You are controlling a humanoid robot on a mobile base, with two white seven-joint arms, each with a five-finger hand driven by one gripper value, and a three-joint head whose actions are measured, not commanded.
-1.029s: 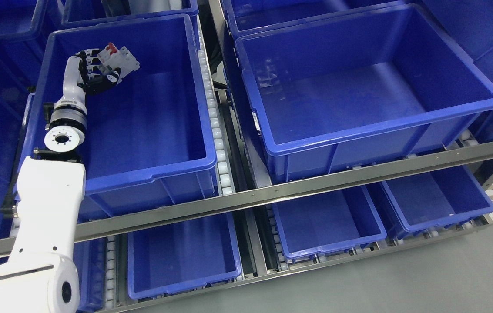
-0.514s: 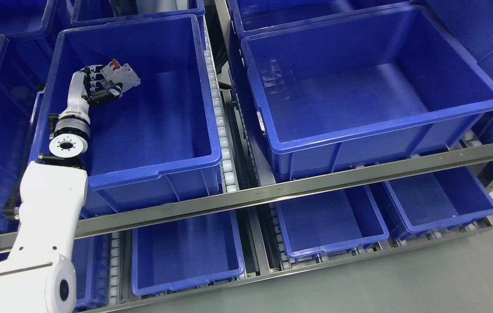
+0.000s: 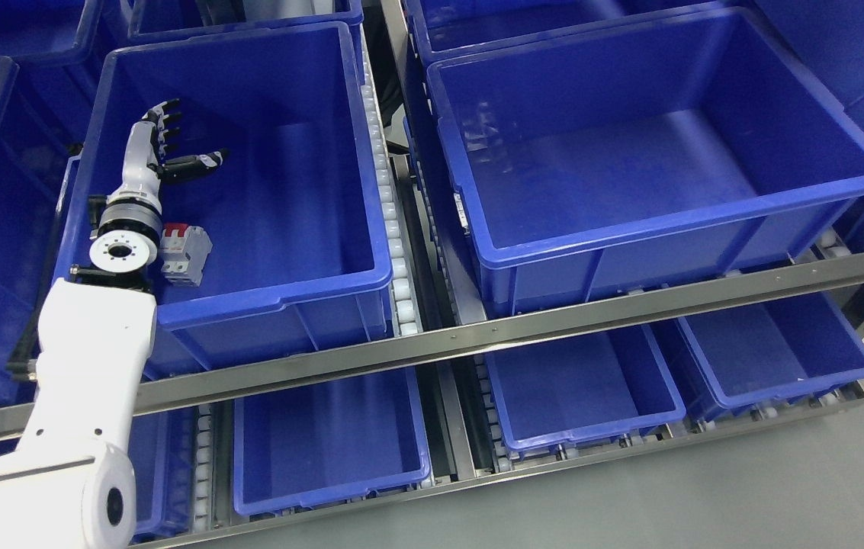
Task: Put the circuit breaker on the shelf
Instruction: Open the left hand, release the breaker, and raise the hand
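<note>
Circuit breaker (image 3: 184,256) dropped, now lying on the floor of the blue bin (image 3: 279,293) just below the wrist (held a second ago). Left hand (image 3: 172,149) spread, empty, above. Placement looks done.

The blue bins (image 3: 370,278) look like smooth, glossy plastic with soft reflections. The shelf rail (image 3: 523,324) is brushed, shiny metal. The arm shell (image 3: 88,366) is glossy white plastic. The circuit breaker (image 3: 184,255) looks matt grey plastic. The floor (image 3: 782,488) is matt grey.
</note>
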